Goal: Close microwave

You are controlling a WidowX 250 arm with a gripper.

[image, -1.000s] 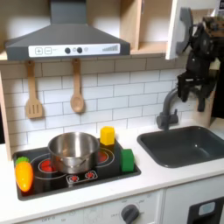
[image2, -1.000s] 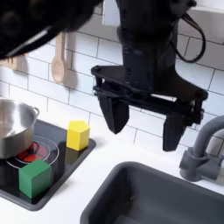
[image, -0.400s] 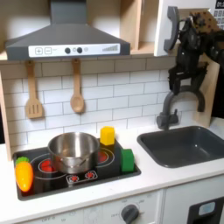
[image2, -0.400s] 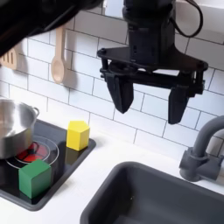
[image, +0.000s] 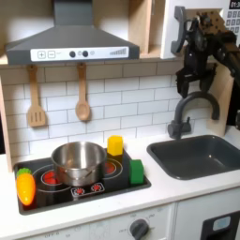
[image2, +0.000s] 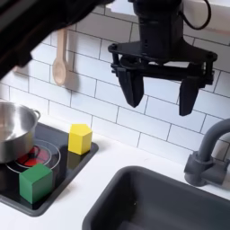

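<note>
Second exterior view: black two-pronged claw (image2: 162, 88)

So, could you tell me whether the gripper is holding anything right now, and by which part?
Nothing is held: the gripper hangs open above the sink, with bare tile wall showing between its fingers.

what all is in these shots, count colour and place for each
range hood: 1, grey, upper left of the first exterior view
spatula and spoon: 1 each, wooden, hanging on the tiles under the hood
pot: 1, silver, on the stove
stove: 1, black with red rings, on the counter
blocks: 1 yellow, 1 green, on the stove's right edge
carrot-like toy: 1, orange-yellow, stove's left end
faucet: 1, grey, behind the sink
sink: 1, dark grey
microwave: 1, white door, grey handle, door ajar
gripper: 1, black, open, above the sink
</note>
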